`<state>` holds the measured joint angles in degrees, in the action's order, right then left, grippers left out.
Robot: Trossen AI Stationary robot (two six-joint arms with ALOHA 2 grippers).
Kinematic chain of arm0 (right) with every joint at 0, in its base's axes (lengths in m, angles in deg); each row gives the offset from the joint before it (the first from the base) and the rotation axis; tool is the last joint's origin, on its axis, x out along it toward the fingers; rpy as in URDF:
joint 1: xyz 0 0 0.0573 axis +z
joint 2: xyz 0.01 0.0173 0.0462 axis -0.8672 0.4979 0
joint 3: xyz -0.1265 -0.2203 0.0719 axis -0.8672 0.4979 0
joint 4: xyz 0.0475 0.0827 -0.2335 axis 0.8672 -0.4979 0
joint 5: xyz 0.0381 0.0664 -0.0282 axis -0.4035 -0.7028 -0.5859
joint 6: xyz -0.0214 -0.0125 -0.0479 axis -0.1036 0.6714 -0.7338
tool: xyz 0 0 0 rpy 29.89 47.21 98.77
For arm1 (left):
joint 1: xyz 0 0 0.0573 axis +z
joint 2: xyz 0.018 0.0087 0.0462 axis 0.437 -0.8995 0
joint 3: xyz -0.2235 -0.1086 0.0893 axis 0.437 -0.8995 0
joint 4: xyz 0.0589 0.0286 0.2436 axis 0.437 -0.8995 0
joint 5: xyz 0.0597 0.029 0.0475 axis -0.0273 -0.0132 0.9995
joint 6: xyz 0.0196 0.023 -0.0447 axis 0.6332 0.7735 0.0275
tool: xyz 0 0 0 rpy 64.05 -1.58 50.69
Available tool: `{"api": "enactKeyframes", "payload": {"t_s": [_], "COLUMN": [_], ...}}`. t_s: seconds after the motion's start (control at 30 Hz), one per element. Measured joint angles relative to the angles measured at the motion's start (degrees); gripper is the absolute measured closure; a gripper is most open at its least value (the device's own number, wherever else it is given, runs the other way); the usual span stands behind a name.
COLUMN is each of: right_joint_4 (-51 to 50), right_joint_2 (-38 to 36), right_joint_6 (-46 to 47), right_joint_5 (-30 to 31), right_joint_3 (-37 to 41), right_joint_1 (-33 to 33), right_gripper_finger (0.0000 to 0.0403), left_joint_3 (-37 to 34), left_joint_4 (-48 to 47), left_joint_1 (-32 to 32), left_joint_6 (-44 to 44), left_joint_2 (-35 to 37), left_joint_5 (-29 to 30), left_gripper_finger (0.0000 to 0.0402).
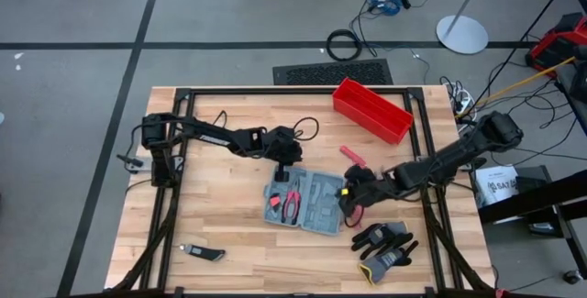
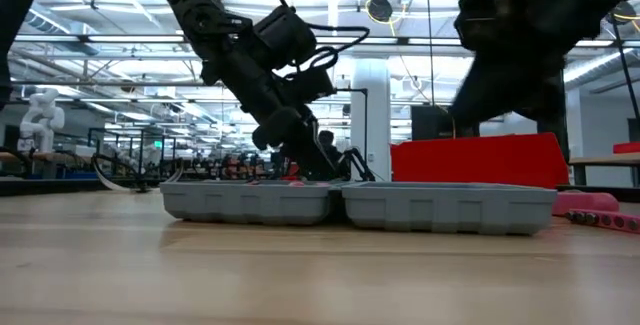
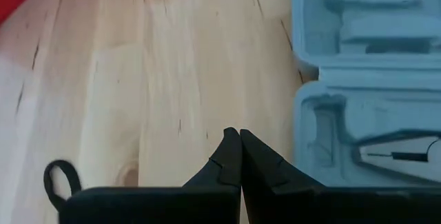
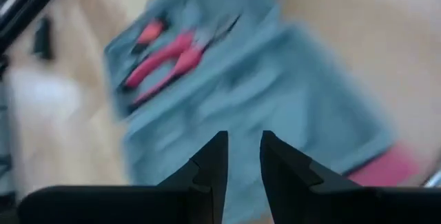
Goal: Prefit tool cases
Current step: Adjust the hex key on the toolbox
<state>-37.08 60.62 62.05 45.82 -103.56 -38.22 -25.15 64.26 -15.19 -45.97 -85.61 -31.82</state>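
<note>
The grey-blue tool case [image 1: 307, 200] lies open and flat on the wooden table, both halves side by side [image 2: 355, 205]. Red-handled pliers [image 1: 293, 204] lie in its left half. My left gripper [image 3: 239, 140] is shut, with its tips over bare wood just beside the case's far edge [image 1: 284, 175]. Whether they touch the table or the case does not show. My right gripper [image 4: 243, 151] hovers over the case's right end [image 1: 351, 206], slanting down. Its fingers stand a narrow gap apart with nothing between them.
A red open bin [image 1: 371, 110] stands at the far right of the table. A pink-handled tool [image 1: 353, 156] lies between the bin and the case. Black gloves [image 1: 385, 245] lie near the front right, and a small knife [image 1: 202, 253] near the front left.
</note>
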Motion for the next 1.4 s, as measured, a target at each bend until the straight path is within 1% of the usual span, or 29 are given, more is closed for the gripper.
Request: {"api": "enactKeyframes", "payload": {"t_s": [0.07,0.17,0.3,0.37,0.5,0.63,0.7,0.83,0.9,1.0,1.07,1.1,1.23,1.3,1.33,1.4], "right_joint_4": [-0.1,-0.3,0.6,3.1,3.4,-2.9,-7.5,-18.4,-24.9,-28.8,-29.8,-28.5,-26.4,-27.0,-27.0,-27.0], "right_joint_2": [0.3,2.3,6.9,10.1,16.2,20.7,21.7,22.3,22.7,22.1,22.5,22.6,22.1,21.3,20.4,18.7], "right_joint_6": [4.6,9.8,15.4,15.7,15.9,14.8,13.8,10.9,9.5,8.7,6.4,5.1,1.1,0.2,0.1,0.8], "right_joint_5": [-3.1,-4.1,-7.6,-9.0,-8.9,-7.8,-6.1,0.6,2.3,3.7,4.6,5.9,10.9,12.7,13.2,14.4], "right_joint_3": [0.0,0.0,0.0,-0.3,-4.0,-9.3,-12.0,-15.9,-17.4,-19.3,-18.9,-18.9,-19.2,-19.6,-19.9,-20.1], "right_joint_1": [1.7,4.1,6.4,7.1,7.2,6.8,6.3,5.0,3.8,1.7,0.3,-0.4,-2.2,-1.9,-1.4,-0.4], "right_gripper_finger": [0.0328,0.0328,0.0328,0.0328,0.0328,0.0328,0.0328,0.0328,0.0328,0.0328,0.0328,0.0328,0.0328,0.0328,0.0328,0.0328], "left_joint_3": [-0.1,-0.2,-0.2,-0.2,-0.2,-0.2,-0.2,-0.2,-0.2,-0.2,-0.2,-0.2,-0.2,-0.2,-0.2,-0.1], "left_joint_4": [0.4,0.2,0.2,0.2,0.2,-2.7,-4.7,-7.8,-8.7,-9.9,-9.8,-9.6,-9.9,-10.1,-9.7,-8.9], "left_joint_1": [0.0,0.0,0.1,0.2,0.5,0.5,0.2,-0.7,-1.4,-2.9,-3.5,-3.9,-4.8,-4.9,-5.0,-5.3], "left_joint_6": [0.0,0.0,-0.1,-0.1,-0.5,-3.1,-4.7,-8.2,-9.9,-11.4,-12.3,-12.5,-12.5,-12.5,-12.5,-12.5], "left_joint_2": [0.0,0.0,-0.1,-0.1,-0.1,-0.1,-0.2,-0.2,-0.2,-0.2,-0.2,-0.2,0.4,2.4,3.8,7.1], "left_joint_5": [0.0,0.3,2.9,3.6,4.6,4.6,4.3,4.4,4.2,3.6,3.6,3.6,6.9,7.8,7.5,5.0], "left_gripper_finger": [0.0400,0.0400,0.0400,0.0400,0.0400,0.0400,0.0400,0.0400,0.0400,0.0400,0.0400,0.0400,0.0400,0.0400,0.0400,0.0400]}}
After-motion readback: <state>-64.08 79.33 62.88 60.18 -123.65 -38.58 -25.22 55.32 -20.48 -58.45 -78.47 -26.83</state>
